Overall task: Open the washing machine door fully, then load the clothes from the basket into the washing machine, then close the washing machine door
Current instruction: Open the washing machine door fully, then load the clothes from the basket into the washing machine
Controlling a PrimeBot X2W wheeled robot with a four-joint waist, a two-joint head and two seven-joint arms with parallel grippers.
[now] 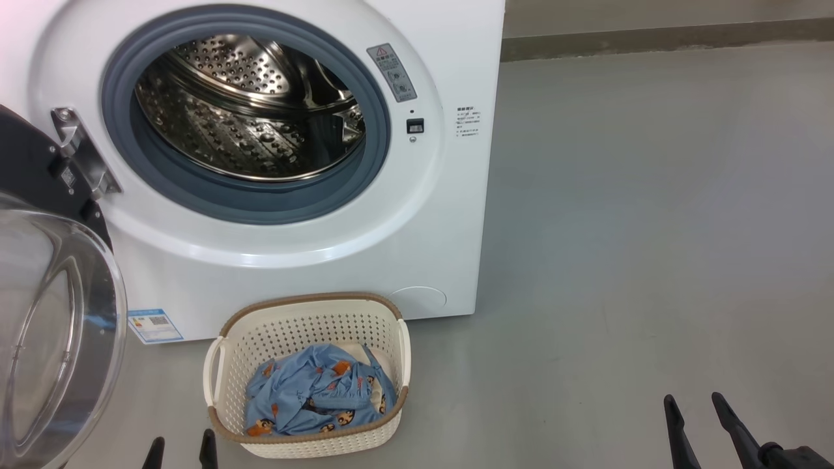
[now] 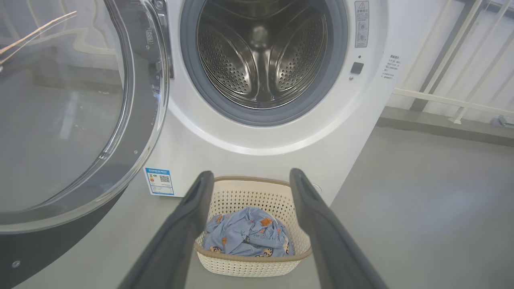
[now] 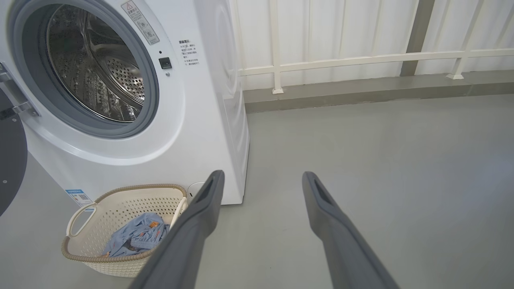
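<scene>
Dark fingertips of the left gripper (image 1: 182,448) poked up at the bottom edge, lower left of the head view, spread apart and holding nothing. The right gripper (image 1: 694,407), at lower right, stood just as wide and empty over bare floor (image 1: 619,228). Just right of the left gripper sat the basket (image 1: 306,298), close in front of the washing machine (image 1: 293,273), with the clothes (image 1: 319,391) bunched inside it. The washing machine door (image 1: 58,312) hung swung out at the left edge. The drum (image 1: 247,111), upper centre, looked bare, so loading seemed not yet begun.

Three risks, as I judged them. The left arm could knock the door on reaching in, since the door stood close beside it. The light basket could lift or skid if a garment snagged. A sleeve trailing over the gasket (image 1: 247,210) could stop the door from closing.
</scene>
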